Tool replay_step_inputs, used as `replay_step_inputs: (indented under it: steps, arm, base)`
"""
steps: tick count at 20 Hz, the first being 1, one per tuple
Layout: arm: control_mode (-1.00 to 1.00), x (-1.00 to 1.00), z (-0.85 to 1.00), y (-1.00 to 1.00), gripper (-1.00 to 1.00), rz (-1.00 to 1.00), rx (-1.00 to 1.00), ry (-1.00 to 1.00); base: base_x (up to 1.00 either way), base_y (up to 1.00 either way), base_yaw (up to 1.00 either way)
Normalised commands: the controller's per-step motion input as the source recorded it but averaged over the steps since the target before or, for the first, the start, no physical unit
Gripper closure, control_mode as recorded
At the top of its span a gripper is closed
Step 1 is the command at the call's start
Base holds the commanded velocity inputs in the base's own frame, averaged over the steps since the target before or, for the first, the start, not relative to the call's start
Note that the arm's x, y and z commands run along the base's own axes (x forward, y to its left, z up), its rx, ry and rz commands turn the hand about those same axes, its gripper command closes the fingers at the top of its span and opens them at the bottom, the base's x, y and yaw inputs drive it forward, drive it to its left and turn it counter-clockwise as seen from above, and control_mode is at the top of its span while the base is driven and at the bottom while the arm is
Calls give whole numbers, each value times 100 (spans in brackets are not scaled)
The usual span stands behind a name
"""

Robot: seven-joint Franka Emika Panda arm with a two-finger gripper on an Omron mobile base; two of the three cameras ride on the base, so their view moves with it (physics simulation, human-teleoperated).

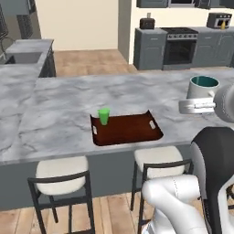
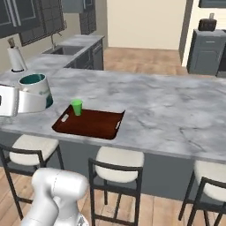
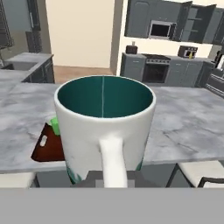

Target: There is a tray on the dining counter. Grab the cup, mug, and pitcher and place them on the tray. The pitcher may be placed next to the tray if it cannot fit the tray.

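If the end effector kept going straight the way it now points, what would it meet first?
The end effector is shut on the mug by its handle, pointing level across the dining counter. The way looks free above the marble; the tray and cup sit lower and off to the side, though depth is unclear.

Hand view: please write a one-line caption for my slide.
The mug, held upright by its handle, faces the dining counter, with the tray and the cup behind it.

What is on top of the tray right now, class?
The green cup stands at one corner of the tray. In the hand view, the held mug covers most of the tray.
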Motion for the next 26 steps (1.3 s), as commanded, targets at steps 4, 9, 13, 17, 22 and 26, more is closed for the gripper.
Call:
replay_step_inputs:
  steps: [4, 9, 13, 17, 22, 26]
  arm:
    - [100, 0, 0, 0, 100, 0, 0, 0]
    - [100, 0, 0, 0, 100, 0, 0, 0]
    - [100, 0, 0, 0, 100, 0, 0, 0]
    - [100, 0, 0, 0, 100, 0, 0, 0]
    - [100, 0, 0, 0, 100, 0, 0, 0]
    - [100, 0, 0, 0, 100, 0, 0, 0]
  base:
    - [95, 99, -28]
    - [91, 36, 5]
    - [98, -3, 31]
    - [85, -3, 51]
    - [92, -21, 42]
    - [73, -25, 41]
